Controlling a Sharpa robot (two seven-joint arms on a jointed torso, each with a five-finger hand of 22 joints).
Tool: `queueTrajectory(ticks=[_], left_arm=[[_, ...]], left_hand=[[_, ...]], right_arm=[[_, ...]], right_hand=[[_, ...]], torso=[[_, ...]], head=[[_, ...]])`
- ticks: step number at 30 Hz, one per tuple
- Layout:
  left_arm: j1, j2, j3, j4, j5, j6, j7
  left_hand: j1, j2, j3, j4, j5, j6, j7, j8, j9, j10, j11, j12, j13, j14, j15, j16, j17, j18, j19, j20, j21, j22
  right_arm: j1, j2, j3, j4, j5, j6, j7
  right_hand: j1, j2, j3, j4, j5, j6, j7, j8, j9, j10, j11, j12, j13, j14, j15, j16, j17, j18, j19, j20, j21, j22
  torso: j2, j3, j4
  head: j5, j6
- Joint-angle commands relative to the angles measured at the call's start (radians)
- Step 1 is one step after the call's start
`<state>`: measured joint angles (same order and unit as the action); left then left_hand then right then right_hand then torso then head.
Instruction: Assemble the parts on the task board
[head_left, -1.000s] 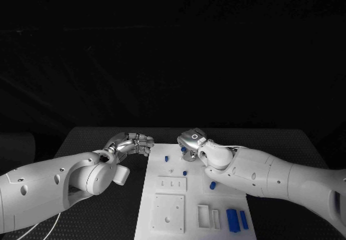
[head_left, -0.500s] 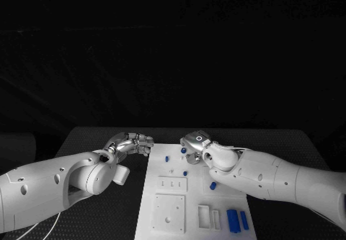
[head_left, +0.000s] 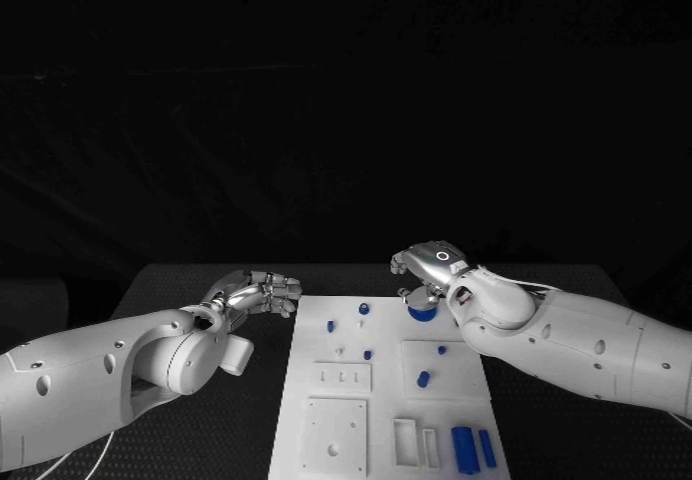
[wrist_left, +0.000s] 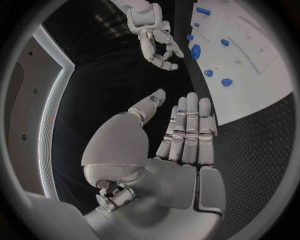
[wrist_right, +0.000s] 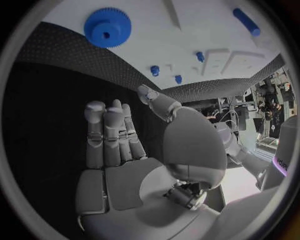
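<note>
Black table, bearing white task board at centre. Left hand beside board's far left corner, fingers together, holding nothing; right hand likewise unladen, above blue gear on board's far edge. Best lowered squarely, pinching gear's rim evenly.

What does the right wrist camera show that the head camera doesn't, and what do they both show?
Right wrist view alone: the right hand's palm side, its fingers straight, close together and holding nothing, and the blue gear's toothed rim and centre hole.

Head view alone: the left hand beside the task board's left edge, and the long blue bars at the board's near right corner.

Both: the white board, the gear near its far edge, and small blue parts standing on it.
</note>
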<state>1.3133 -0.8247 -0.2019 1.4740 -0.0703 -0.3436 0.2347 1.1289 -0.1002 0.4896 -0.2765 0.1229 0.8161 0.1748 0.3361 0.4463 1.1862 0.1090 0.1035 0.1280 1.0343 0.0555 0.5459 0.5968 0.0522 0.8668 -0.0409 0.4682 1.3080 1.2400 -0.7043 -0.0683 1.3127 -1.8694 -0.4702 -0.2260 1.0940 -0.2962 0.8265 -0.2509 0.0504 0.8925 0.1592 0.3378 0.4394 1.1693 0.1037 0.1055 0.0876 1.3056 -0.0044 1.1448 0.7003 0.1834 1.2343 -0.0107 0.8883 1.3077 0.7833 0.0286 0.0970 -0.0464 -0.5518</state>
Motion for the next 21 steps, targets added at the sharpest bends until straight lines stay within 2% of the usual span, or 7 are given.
queueTrajectory(ticks=[1,11,16,18,19,20,21], left_arm=[[0.002,0.002,0.001,-0.003,-0.004,0.018,0.010],[0.002,0.003,0.001,-0.004,-0.004,0.025,0.011],[0.001,0.007,0.001,-0.008,-0.004,0.026,0.011],[0.001,0.011,0.000,-0.011,-0.004,0.027,0.011],[0.001,0.013,0.000,-0.012,-0.004,0.027,0.011],[0.001,0.014,0.000,-0.013,-0.004,0.028,0.011],[0.001,0.015,0.000,-0.013,-0.004,0.029,0.011]], left_hand=[[-0.005,-0.001,0.003,-0.001,0.001,0.002,0.003,-0.005,0.000,0.001,0.003,-0.004,0.001,-0.003,0.002,-0.006,0.001,0.011,-0.009,-0.002,0.006,0.021],[-0.004,-0.001,0.004,-0.002,0.001,0.004,0.001,-0.004,0.000,0.002,0.002,-0.005,0.001,-0.004,0.002,-0.007,0.002,0.011,-0.010,-0.001,0.006,0.021],[-0.004,-0.001,0.005,-0.002,0.001,0.004,0.001,-0.004,0.000,0.002,0.002,-0.005,0.001,-0.004,0.002,-0.007,0.002,0.011,-0.010,-0.001,0.006,0.021],[-0.004,-0.001,0.005,-0.002,0.001,0.004,0.001,-0.004,0.000,0.002,0.002,-0.005,0.001,-0.004,0.002,-0.007,0.002,0.011,-0.010,-0.001,0.006,0.021],[-0.004,-0.001,0.005,-0.002,0.001,0.004,0.001,-0.004,0.000,0.002,0.002,-0.005,0.001,-0.004,0.003,-0.007,0.002,0.011,-0.010,-0.001,0.006,0.021],[-0.004,-0.001,0.005,-0.002,0.001,0.004,0.001,-0.005,0.000,0.002,0.002,-0.005,0.001,-0.004,0.003,-0.008,0.002,0.011,-0.010,-0.001,0.006,0.021],[-0.004,-0.001,0.005,-0.002,0.001,0.004,0.001,-0.005,0.000,0.002,0.002,-0.005,0.001,-0.004,0.003,-0.008,0.002,0.011,-0.010,-0.001,0.006,0.020]], right_arm=[[0.001,-0.039,0.001,0.036,0.065,0.056,0.026],[0.001,-0.080,0.000,0.000,0.113,0.152,0.066],[-0.001,-0.060,0.000,-0.040,0.134,0.162,0.081],[-0.001,-0.049,0.000,-0.063,0.150,0.176,0.086],[-0.003,-0.042,0.000,-0.075,0.155,0.178,0.092],[-0.006,-0.035,0.000,-0.088,0.156,0.171,0.099],[-0.009,-0.032,0.000,-0.094,0.158,0.169,0.102]], right_hand=[[-0.007,-0.001,-0.007,0.009,-0.002,0.013,0.000,0.009,0.002,0.036,-0.012,0.016,0.009,0.000,-0.016,0.006,-0.002,0.078,0.007,0.000,0.006,0.008],[-0.034,-0.002,-0.051,0.006,-0.002,0.002,0.006,0.004,0.000,0.053,-0.019,0.016,0.021,-0.001,-0.023,0.012,-0.007,0.078,0.005,-0.002,0.009,0.012],[-0.055,-0.002,-0.099,-0.002,-0.003,-0.003,0.004,0.002,-0.001,0.121,-0.041,0.051,0.059,-0.002,-0.045,0.019,-0.008,0.078,0.003,-0.007,0.012,0.015],[-0.059,0.001,-0.121,-0.001,-0.002,0.003,-0.015,0.006,0.001,0.228,-0.068,0.123,0.112,-0.001,-0.070,0.024,-0.006,0.078,0.005,-0.011,0.013,0.015],[-0.058,-0.005,-0.136,0.001,0.002,0.006,-0.033,0.008,0.003,0.330,-0.088,0.205,0.166,0.002,-0.087,0.031,-0.002,0.078,0.014,-0.014,0.016,0.014],[-0.044,0.003,-0.184,0.010,0.006,-0.014,-0.086,-0.005,0.000,0.275,-0.132,0.528,0.397,0.017,-0.139,0.064,0.017,0.078,0.056,-0.039,0.030,0.009],[-0.049,0.014,-0.174,0.021,0.008,0.007,-0.052,0.006,0.005,0.199,-0.110,0.522,0.414,0.000,-0.117,0.053,0.013,0.078,0.043,-0.040,0.018,0.005]], torso=[[-0.006,0.0067,-0.0185],[-0.009,0.0193,-0.0325],[-0.009,0.0236,-0.0341],[-0.008,0.0240,-0.0326],[-0.008,0.0237,-0.0311],[-0.008,0.0236,-0.0299],[-0.009,0.0218,-0.0287]], head=[[0.003,0.003],[-0.002,0.004],[-0.007,0.006],[-0.009,0.007],[-0.012,0.008],[-0.013,0.006],[-0.013,0.005]])
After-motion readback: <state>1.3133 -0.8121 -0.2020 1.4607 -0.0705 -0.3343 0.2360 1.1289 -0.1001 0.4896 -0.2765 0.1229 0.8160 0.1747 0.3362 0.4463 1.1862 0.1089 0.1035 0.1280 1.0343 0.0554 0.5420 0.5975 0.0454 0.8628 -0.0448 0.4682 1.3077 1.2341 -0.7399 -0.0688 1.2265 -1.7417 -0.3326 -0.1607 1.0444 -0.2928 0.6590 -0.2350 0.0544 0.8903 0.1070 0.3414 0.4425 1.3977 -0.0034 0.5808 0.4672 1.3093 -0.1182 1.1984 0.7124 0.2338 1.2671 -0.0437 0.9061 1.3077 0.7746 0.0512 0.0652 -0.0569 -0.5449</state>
